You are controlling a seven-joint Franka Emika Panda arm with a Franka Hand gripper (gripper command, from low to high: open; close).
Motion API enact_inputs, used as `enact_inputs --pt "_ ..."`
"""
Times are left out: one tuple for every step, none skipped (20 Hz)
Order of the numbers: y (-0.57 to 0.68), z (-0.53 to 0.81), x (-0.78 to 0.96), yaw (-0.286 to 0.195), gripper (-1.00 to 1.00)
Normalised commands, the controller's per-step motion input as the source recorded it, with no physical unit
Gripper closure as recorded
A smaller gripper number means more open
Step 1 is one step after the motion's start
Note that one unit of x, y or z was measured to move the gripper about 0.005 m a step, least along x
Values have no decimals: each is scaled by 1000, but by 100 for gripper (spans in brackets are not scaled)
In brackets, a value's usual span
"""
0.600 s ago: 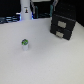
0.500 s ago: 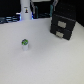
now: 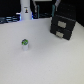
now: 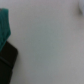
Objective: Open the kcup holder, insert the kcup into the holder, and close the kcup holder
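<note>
One kcup (image 3: 24, 45) upright on the white surface (image 3: 45, 62), well apart from the shut kcup holder (image 3: 64, 26), free for grasping. Jaws in view; wide open.

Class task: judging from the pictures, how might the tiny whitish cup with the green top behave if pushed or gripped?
The tiny whitish translucent cup with the green top looks light for its size, so a nudge would probably slide it across the white table. It stands upright on a narrow base, so it may tip, and being round, then roll.
</note>
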Motion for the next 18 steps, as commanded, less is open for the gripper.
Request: enact_inputs --pt "674 13 -147 -239 -100" --pt "703 57 -144 -279 -100" --pt "667 7 -149 -223 -100" --pt "672 4 -152 -222 -100" --pt "678 3 -155 -220 -100" --pt "684 2 -164 -217 -100" --pt "688 3 -174 -215 -100" --pt "686 2 -198 -208 -100" --pt "698 4 -210 -202 -100" --pt "702 0 -228 -198 -100" --pt "709 -2 -243 -192 -100" --pt "716 -10 -250 -189 -100" --pt "722 -25 -260 -183 -100" --pt "723 -61 -307 -174 -100" --pt "724 -98 -324 -161 -100" --pt "725 -114 -314 -153 -100" --pt "719 -123 -303 -148 -100" --pt "702 -139 -300 -136 -100"
